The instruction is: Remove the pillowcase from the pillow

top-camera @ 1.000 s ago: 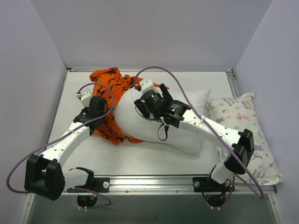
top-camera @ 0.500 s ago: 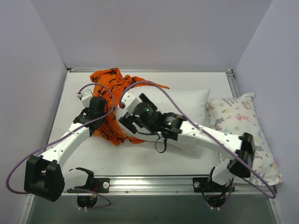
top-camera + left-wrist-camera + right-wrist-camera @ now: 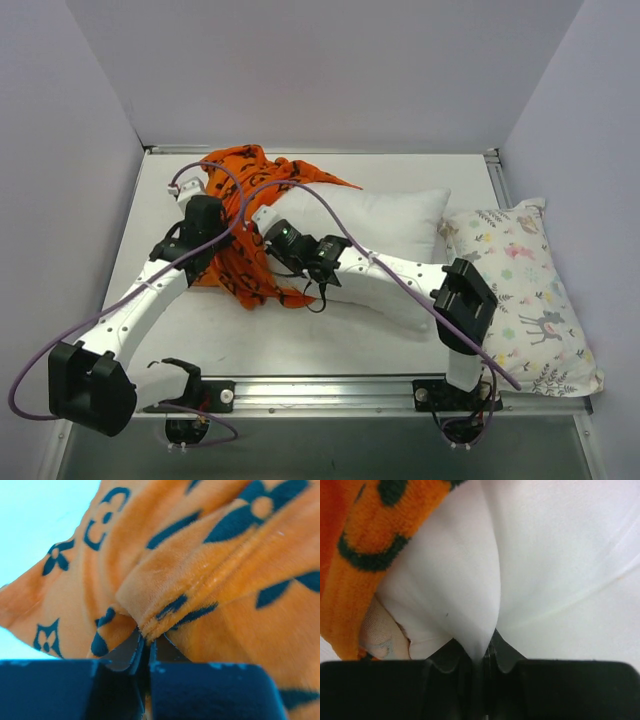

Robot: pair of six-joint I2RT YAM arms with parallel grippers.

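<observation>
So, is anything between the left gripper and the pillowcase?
No. The left gripper is shut on a fold of the pillowcase, and the right gripper pinches the pillow. Nothing visible blocks the pillowcase's way off.

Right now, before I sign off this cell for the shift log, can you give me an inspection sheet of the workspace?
Surface: white table with a metal rail along the near edge.
Job's things: orange pillowcase bunched at the left end of the white pillow; most of the pillow is uncovered.
Clutter: pastel-printed pillow at the right edge.
Grippers: left gripper shut on a pillowcase fold; right gripper shut on pillow fabric.
Cables: purple cables loop over both arms and the fabric.
Surroundings: plain walls on three sides; nothing else seen.
</observation>
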